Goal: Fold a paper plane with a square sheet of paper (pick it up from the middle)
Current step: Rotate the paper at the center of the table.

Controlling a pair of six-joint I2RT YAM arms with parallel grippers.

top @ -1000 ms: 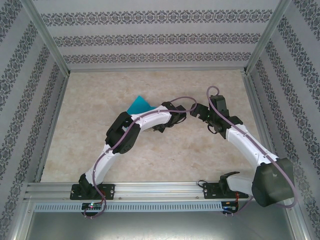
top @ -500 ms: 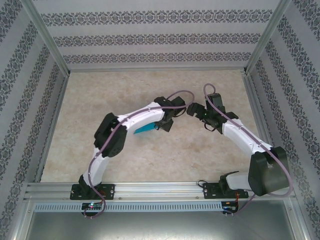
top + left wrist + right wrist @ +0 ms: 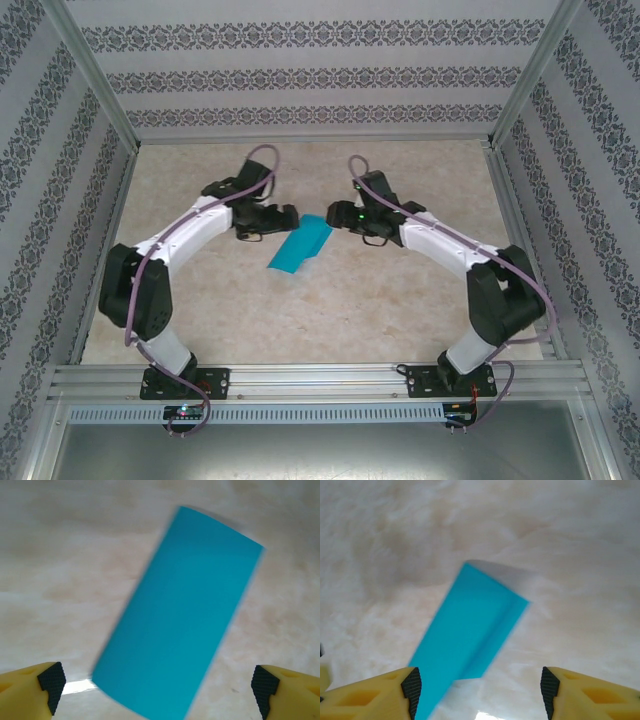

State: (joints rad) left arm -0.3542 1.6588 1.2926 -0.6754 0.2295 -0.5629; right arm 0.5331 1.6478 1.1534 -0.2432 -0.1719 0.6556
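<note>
**Two robot arms poised beside a folded teal paper on a marbled table**

Overhead view: the teal paper (image 3: 300, 246), folded into a long narrow strip, is lying slantwise at the centre of the frame on a beige, marble-patterned table (image 3: 420, 310). The left gripper (image 3: 285, 218) is sitting just upper left of the paper. The right gripper (image 3: 338, 215) is sitting just upper right of it. Wallpaper (image 3: 300, 75) with dark floral bands is lining three sides, silver metal posts (image 3: 95, 75) are rising at the corners, and a metal rail (image 3: 320, 380) is running along the bottom.

Left wrist view: the paper is stretching from lower centre to upper right, flat on the blurred table. Yellow fingers (image 3: 30, 690) are sitting in the two bottom corners, spread wide and gripping nothing.

Right wrist view: the paper is running from lower left to centre, showing one long fold line. Its fingers (image 3: 590, 695) are standing apart and holding nothing.
</note>
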